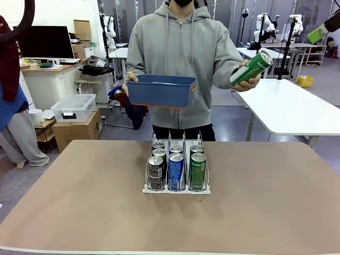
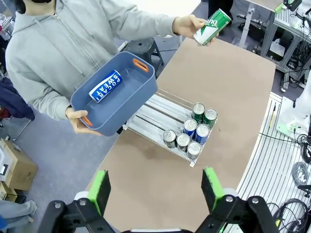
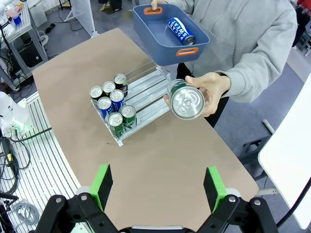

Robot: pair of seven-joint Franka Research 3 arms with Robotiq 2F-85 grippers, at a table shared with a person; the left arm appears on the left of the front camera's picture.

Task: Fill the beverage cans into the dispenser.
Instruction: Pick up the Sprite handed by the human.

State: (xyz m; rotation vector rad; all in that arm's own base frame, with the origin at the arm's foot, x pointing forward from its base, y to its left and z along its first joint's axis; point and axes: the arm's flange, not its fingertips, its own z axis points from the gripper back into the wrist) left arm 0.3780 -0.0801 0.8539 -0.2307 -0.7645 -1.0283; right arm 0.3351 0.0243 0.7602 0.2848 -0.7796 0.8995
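Grippers hang high above the brown table, both looking down on it. The left gripper has its green pads spread wide with nothing between them, and the right gripper is spread wide the same way, also holding nothing.

At the far side I see the person's hand on the right of the scene. The arm is bent and stretched outward, and the fingers are wrapped around a green beverage can held tilted in the air. The other hand grips the blue tub in front of the chest, with one blue Pocari Sweat can lying in it.

The dispenser stands in the middle of the table. Seven cans stand upright at its near end: three in the left lane, two in the middle and two in the right.
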